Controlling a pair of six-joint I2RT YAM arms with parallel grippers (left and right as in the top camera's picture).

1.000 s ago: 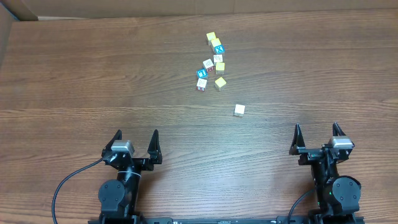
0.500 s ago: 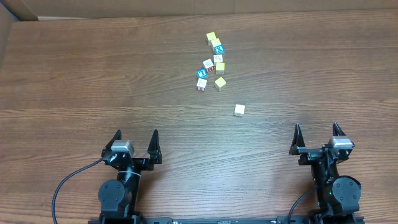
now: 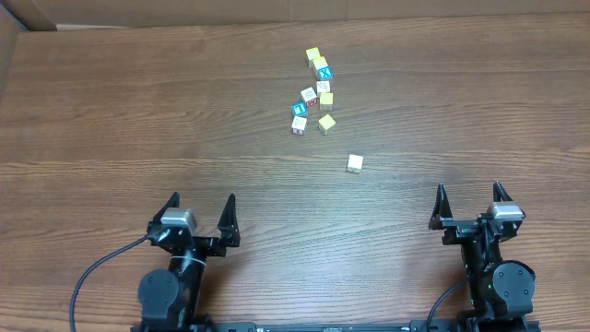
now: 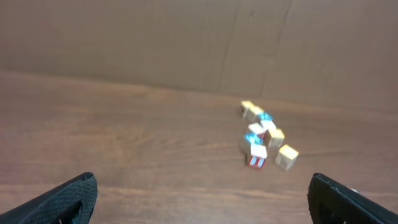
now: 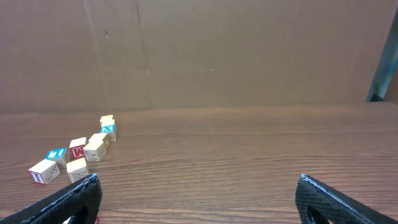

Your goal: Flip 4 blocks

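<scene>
The blocks (image 3: 309, 94) lie in a loose cluster at the far middle of the table (image 3: 138, 111). One lone block (image 3: 355, 163) sits apart from them, nearer the right gripper (image 3: 469, 190). Within the cluster we see a blue cube with a white X (image 3: 324, 74). Bare wood grain lies between the grippers and the cubes. The left gripper (image 3: 203, 198) and the right one stand at the near edge, jaws spread wide, holding nothing. Only the overhead view shows us the whole lone block and a black cable (image 3: 92, 277) by the left arm. The left wrist view blurs the cluster. The right wrist view shows its red and blue faces sharply, with a cardboard wall (image 5: 249, 50) behind the dark brown tabletop.
</scene>
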